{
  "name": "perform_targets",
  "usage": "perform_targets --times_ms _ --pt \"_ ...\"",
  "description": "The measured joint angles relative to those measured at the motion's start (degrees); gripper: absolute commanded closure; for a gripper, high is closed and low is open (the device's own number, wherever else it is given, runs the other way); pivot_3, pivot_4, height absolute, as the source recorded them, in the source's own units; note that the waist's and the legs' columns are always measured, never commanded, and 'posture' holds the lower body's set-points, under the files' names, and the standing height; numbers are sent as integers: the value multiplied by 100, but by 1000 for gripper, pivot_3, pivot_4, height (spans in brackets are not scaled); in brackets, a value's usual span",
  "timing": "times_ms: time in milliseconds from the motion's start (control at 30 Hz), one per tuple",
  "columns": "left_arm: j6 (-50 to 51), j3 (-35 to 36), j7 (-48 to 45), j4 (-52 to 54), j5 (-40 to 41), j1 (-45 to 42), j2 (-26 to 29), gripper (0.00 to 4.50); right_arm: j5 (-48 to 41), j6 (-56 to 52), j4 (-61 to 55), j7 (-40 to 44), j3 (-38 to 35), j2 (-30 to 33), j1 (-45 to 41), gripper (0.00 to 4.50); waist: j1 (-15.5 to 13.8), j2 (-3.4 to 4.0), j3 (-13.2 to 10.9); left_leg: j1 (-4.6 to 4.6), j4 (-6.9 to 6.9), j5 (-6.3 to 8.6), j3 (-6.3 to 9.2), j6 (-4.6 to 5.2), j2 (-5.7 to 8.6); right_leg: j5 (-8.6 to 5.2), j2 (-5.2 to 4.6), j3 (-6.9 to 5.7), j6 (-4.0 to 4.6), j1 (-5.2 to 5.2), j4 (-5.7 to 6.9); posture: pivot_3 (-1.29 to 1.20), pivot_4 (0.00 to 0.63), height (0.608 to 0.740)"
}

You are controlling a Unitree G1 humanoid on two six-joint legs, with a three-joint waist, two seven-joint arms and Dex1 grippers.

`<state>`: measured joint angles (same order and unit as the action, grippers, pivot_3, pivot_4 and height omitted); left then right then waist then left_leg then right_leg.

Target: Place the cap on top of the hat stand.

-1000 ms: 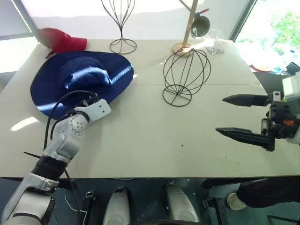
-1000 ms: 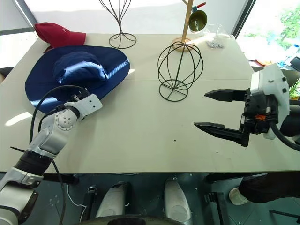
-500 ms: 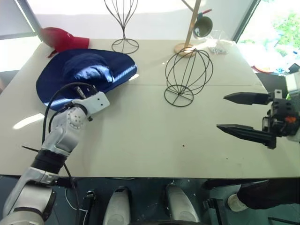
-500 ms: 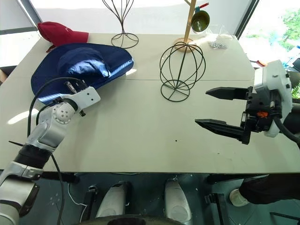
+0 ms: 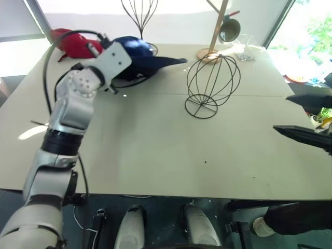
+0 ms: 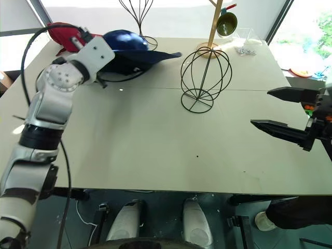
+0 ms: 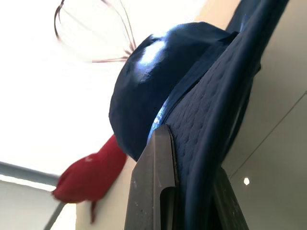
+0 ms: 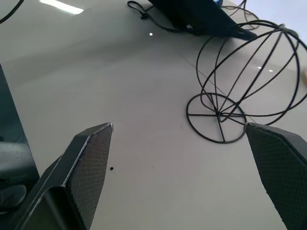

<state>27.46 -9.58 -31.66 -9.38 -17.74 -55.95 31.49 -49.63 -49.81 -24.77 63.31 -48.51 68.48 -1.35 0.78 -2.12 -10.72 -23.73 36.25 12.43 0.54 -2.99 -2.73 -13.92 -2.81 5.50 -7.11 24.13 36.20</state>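
The cap (image 6: 136, 52) hangs in the air above the far left part of the table (image 6: 155, 145), lifted clear of the surface, its wide navy brim stretched level toward the hat stand (image 6: 205, 78) and its rounded crown up. No writing or brand mark can be read on it, nor on anything else in view. The left gripper (image 7: 192, 191) is pinched on the brim's near edge; in the left wrist view the fabric runs between the two black fingers (image 7: 156, 187), which are pressed together on it. The brim's far tip ends just short of the hat stand and does not touch it.

A second ago the cap lay flat on the table near the left edge, with the left gripper low at its near rim. Since then the left arm has risen and swung toward the middle, taking the cap up with it.

The hat stand sits on its ring base near the middle of the table, toward the far edge, with nothing on top of it. Behind the lifted cap, at the far left corner, lies a red baseball cap (image 6: 65, 32). A taller wire stand (image 6: 139, 15) is at the far edge, and a wooden pole stand (image 6: 213, 28) just behind the hat stand.

The right gripper (image 6: 282, 111) hovers over the right edge of the table, fingers spread wide and holding nothing; it has drawn back to the right since a second ago.
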Motion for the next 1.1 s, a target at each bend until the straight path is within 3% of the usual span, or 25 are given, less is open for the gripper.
perform_targets --times_ms 200,367,500,867,1000,1100 --pt "-3 -10 96 -1254 276 -1271 -614 4448 54 -67 -8 58 -331 2 56 0 35 1 0 1 -6 0 4 0 0 0 4 2 -5 3 0 0 150 739" --pt "-590 7 469 -2743 353 -2071 -817 4448 70 -198 -215 48 -681 -47 201 0 31 1 -1 -2 -8 0 5 0 -1 0 6 3 -6 8 -1 0 150 739" --pt "-1162 26 508 -3274 511 -2507 -1191 4448 105 -246 -330 -10 -835 -166 305 0 -18 0 -2 -35 1 0 9 0 2 0 6 3 -6 22 -8 0 150 739" --pt "-1657 -5 114 -2240 965 -2535 -1812 4448 256 -476 -376 15 -1493 -217 711 0 24 6 0 -44 -1 0 13 -1 3 2 11 7 -11 39 -2 0 150 739" --pt "-1862 -10 141 -1730 1038 -2083 -1869 4448 250 -563 -355 -1 -1727 -218 725 0 28 7 1 -41 2 -2 12 -3 3 4 12 13 -12 36 -2 0 150 739" --pt "-2509 -141 56 -1249 929 -1501 -1595 4448 260 -621 -293 2 -1833 -219 775 0 36 11 3 -36 -1 -2 10 -2 3 5 13 17 -13 36 0 0 150 739"
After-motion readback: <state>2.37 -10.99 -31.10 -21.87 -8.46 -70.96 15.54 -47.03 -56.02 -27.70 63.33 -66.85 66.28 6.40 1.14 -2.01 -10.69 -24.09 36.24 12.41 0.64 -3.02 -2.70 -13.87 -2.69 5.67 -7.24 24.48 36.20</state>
